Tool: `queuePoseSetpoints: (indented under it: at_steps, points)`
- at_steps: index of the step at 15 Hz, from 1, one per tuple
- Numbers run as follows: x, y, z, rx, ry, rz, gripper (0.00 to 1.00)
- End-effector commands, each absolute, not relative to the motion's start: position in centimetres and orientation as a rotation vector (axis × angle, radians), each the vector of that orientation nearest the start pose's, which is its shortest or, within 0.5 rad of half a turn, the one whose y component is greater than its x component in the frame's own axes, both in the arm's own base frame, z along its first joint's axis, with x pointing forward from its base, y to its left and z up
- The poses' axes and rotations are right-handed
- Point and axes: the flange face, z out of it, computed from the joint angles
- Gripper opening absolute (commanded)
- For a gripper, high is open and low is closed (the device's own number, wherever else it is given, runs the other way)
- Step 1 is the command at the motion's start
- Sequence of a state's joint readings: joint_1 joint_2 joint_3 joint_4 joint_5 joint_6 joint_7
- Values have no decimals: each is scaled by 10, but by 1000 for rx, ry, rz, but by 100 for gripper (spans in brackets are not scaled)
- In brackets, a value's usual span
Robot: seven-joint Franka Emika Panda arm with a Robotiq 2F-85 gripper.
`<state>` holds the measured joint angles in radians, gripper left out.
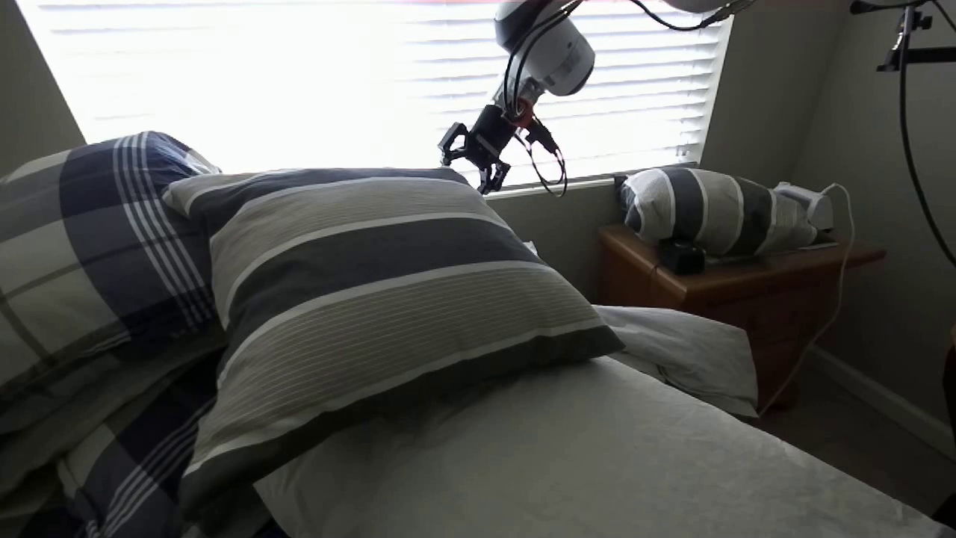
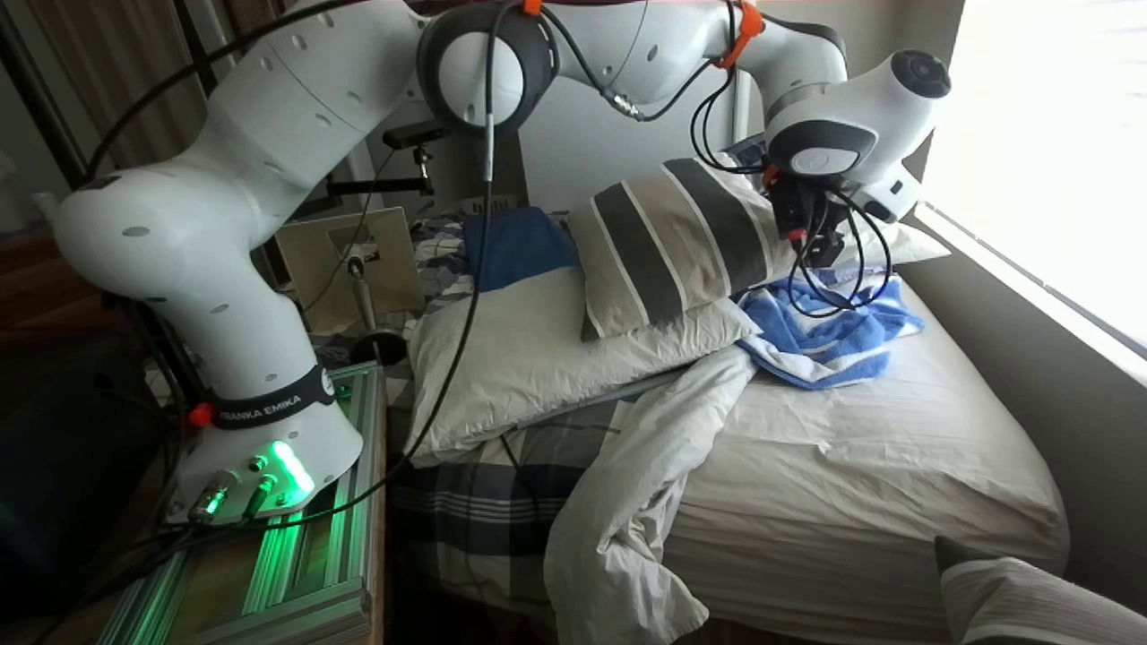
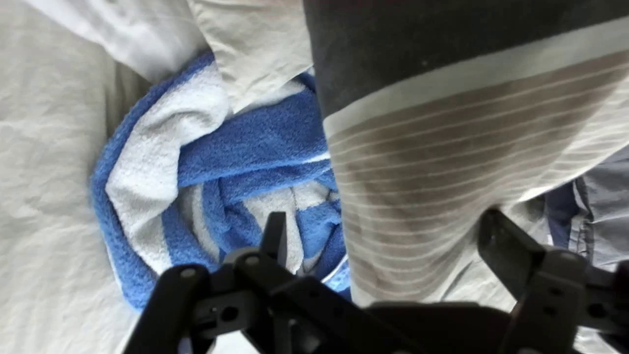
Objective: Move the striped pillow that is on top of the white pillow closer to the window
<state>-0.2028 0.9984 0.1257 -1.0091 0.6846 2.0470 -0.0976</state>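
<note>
The gripper (image 3: 385,219) stood wide in my wrist view, part of the striped pillow (image 3: 417,187) showing between its fingers (image 3: 276,241); the finger at that view's right ended at a crease in the cloth, and I couldn't tell whether it touched. The finger at the left showed against a rumpled blue-and-white towel (image 3: 255,137). I could follow the white pillow (image 2: 538,349) better in an exterior view: there the striped pillow lay slanted on top of it, its window-side end at the gripper. In an exterior view a plaid pillow (image 1: 97,246) filled the left edge and the striped one the foreground, hiding the towel from me, though I gained the nightstand (image 1: 747,306) and the striped bolster (image 1: 717,213) lying on it. In an exterior view I had the arm (image 2: 314,98) rising at the left, stretched across above the bed (image 2: 851,466) and bent down at its end, the gripper angled downward. Farthest off, the window (image 1: 336,90) glared in both exterior views, apart from the striped pillow.
</note>
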Motion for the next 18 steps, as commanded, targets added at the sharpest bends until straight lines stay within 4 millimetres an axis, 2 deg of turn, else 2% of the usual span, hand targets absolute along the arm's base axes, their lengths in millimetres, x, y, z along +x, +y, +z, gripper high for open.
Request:
queuePoseSetpoints:
  at_steps: [1,2,6,9,11,14,16,18]
  points:
    - [799,-60,264,-2225,496,-29,75]
    - [801,-59,264,-2182,497,-13,74]
    - [805,-61,263,-2074,538,27,45]
    - [810,-67,261,-2079,561,-5,24]
    - [815,-70,268,-2069,539,-76,10]
    - [828,-73,302,-2083,472,-282,0]
    - [833,-70,334,-2072,444,-371,2]
    - [836,-66,355,-2076,404,-452,4]
